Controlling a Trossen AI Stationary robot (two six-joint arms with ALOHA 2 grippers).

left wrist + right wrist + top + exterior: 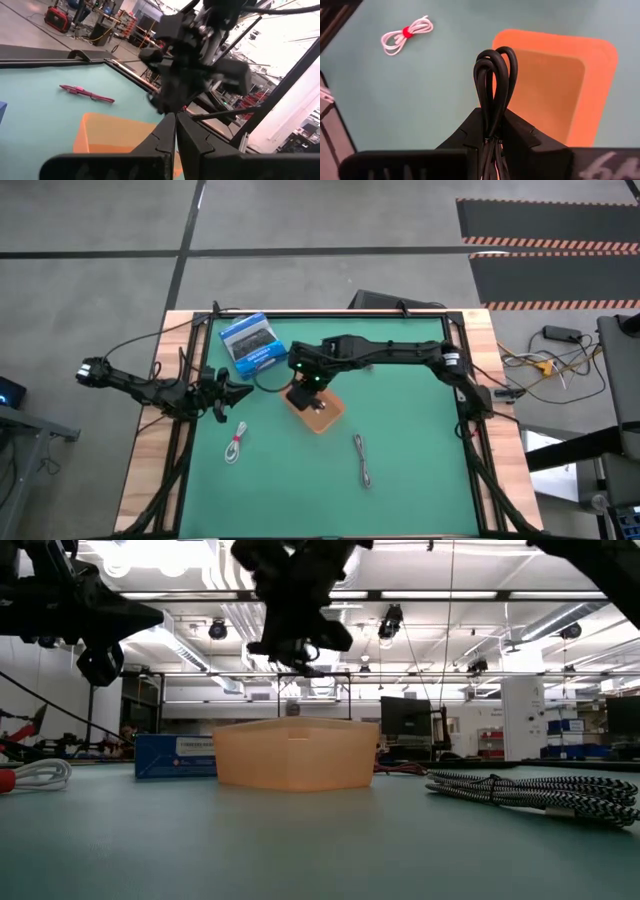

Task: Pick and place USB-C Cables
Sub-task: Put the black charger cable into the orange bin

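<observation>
My right claw (492, 127) clamps dark looped cable (495, 80) above orange tray (592, 75) edge. I centre over tray, lower, then release. Left claw (175, 131) closed, idle near bench's left side.

I see a matt green desk (400, 480), a translucent orange plastic tray (290, 755), a braided grey cable (530, 790) and smooth glossy dark cable (495, 85).

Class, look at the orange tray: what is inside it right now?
The right-wrist view shows the tray floor bare. The right pincer, above its edge, grips a dark looped cable not yet dropped in. The pincer hides the tray's near corner.
</observation>
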